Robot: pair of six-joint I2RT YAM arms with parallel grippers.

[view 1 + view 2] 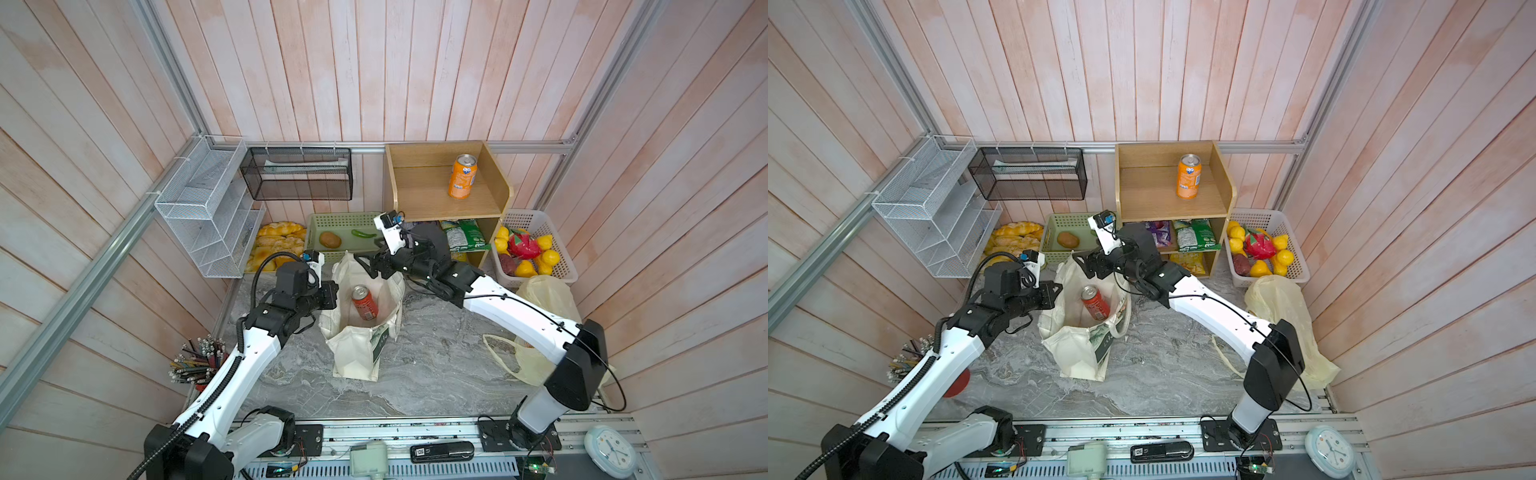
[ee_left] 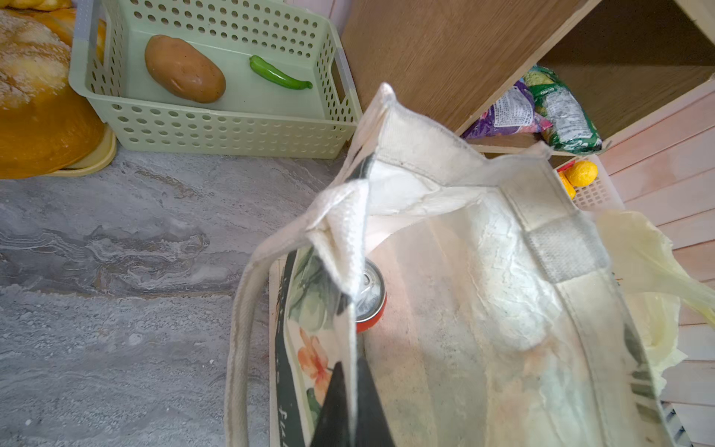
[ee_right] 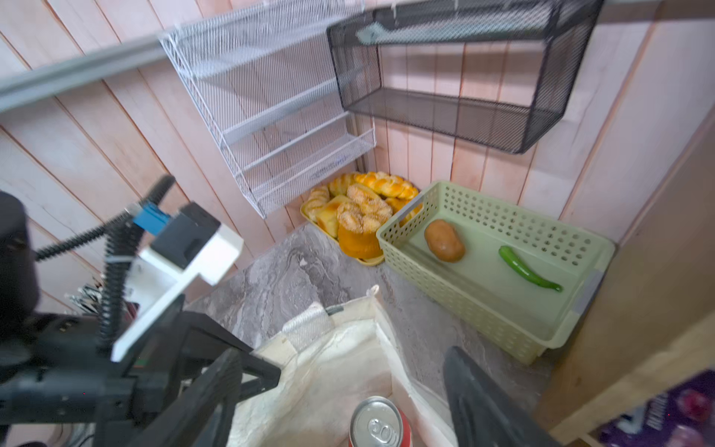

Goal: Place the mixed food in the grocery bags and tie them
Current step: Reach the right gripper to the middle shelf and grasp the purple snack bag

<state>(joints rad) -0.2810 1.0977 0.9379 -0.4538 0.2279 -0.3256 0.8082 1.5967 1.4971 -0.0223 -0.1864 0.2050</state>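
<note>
The cream canvas tote stands open in the middle of the marble table. A red soda can leans inside it. My left gripper is shut on the tote's left rim. My right gripper hangs open over the tote's far rim, holding nothing. The pale-yellow plastic bag lies crumpled at the right. A purple snack packet sits on the lower shelf. Yellow lemon-like fruit lies in the white basket.
An orange soda can stands on the wooden shelf, with a green snack packet below. A green basket with potato and pepper and a bread tray line the back. Wire racks hang at left. Pencils stand at front left.
</note>
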